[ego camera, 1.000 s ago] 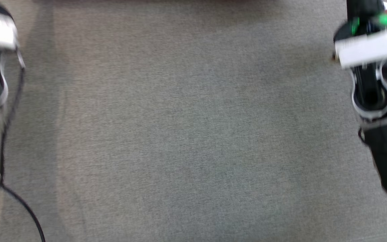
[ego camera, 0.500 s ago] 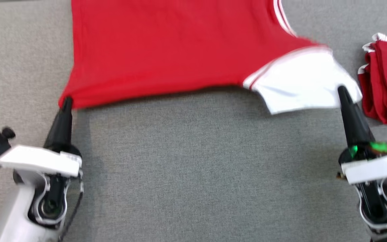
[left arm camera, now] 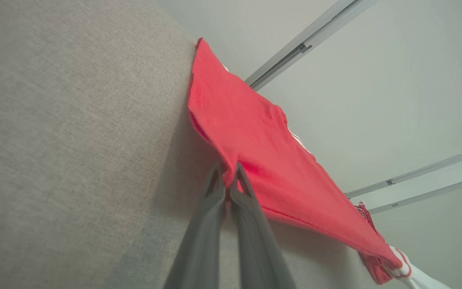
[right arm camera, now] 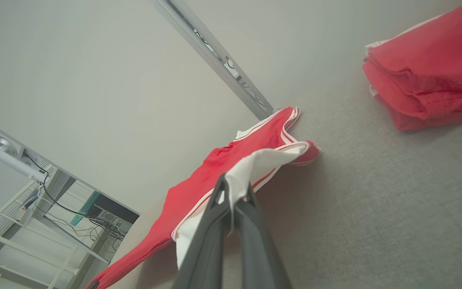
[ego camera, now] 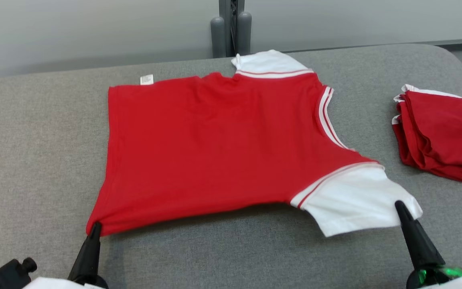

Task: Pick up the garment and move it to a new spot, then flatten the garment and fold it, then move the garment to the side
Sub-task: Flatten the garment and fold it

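The garment (ego camera: 215, 152) is a red shirt with white sleeves, spread over the grey table (ego camera: 34, 140) with its near edge raised off the surface. My left gripper (ego camera: 94, 226) is shut on its near left corner; the left wrist view shows the fingers (left arm camera: 215, 192) pinching red cloth (left arm camera: 255, 144). At the lower right, my right gripper (ego camera: 399, 206) is shut on the white sleeve (ego camera: 355, 200). In the right wrist view the white sleeve cloth (right arm camera: 255, 164) sits between the fingers (right arm camera: 219, 200).
A folded red pile (ego camera: 439, 136) lies at the table's right side and shows in the right wrist view (right arm camera: 431, 68). A grey post (ego camera: 231, 28) stands behind the far edge against a pale wall. Bare grey cloth stretches to the left and along the front.
The head camera has tilted up from bare table to the whole shirt and far wall. Both grippers keep their hold on the shirt's near corner and sleeve.
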{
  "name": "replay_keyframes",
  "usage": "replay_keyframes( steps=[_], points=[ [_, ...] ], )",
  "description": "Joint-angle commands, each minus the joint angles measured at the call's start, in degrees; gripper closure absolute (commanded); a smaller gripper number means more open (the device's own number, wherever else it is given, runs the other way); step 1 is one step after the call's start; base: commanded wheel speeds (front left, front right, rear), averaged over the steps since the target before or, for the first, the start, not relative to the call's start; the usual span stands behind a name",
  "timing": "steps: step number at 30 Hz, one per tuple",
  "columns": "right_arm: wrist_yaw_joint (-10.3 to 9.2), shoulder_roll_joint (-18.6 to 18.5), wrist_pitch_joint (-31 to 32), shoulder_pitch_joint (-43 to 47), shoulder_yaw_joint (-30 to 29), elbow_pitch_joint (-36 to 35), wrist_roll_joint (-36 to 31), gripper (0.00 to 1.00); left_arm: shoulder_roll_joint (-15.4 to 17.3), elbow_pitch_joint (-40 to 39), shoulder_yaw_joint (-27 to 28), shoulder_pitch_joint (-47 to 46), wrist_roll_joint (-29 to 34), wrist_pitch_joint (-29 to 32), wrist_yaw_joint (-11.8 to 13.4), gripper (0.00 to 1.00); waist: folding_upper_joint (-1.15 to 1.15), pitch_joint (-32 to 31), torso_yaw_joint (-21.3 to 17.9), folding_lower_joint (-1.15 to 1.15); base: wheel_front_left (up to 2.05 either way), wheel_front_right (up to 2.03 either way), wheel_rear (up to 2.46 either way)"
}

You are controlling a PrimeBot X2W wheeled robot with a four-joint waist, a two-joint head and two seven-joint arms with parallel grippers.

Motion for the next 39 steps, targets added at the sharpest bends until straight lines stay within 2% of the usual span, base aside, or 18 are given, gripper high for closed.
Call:
replay_keyframes(
  steps=[1,9,16,25,39],
  points=[
    [0.00,-0.10,1.41,2.57,-0.82,-1.56,-0.38,1.00,0.68,-1.35,0.30,1.98,-0.36,-0.38,0.52,1.00,0.00,-1.64,-0.43,0.00,0.00,0.00,0.00],
    [0.00,1.20,7.99,13.95,-4.60,-9.10,-1.47,1.00,3.28,-8.59,0.59,10.68,-0.70,0.74,2.40,1.00,0.00,-1.96,-1.24,0.00,0.00,0.00,0.00],
    [0.00,3.55,11.62,16.74,-6.54,-11.20,-2.71,1.00,4.61,-12.34,1.24,15.24,-1.03,1.12,3.54,1.00,0.00,-1.41,-1.50,0.00,0.00,0.00,0.00],
    [0.00,6.94,12.71,12.52,-8.75,-7.86,-4.83,1.00,1.62,-12.17,-0.03,13.14,-1.55,0.28,3.52,1.00,0.00,-3.28,-0.17,0.00,0.00,0.00,0.00],
    [0.00,8.51,14.83,7.78,-8.56,1.30,-7.66,1.00,-2.40,-5.54,-2.96,8.66,-2.77,1.55,3.01,1.00,0.00,-7.63,2.28,0.00,0.00,0.00,0.00]
  ],
)
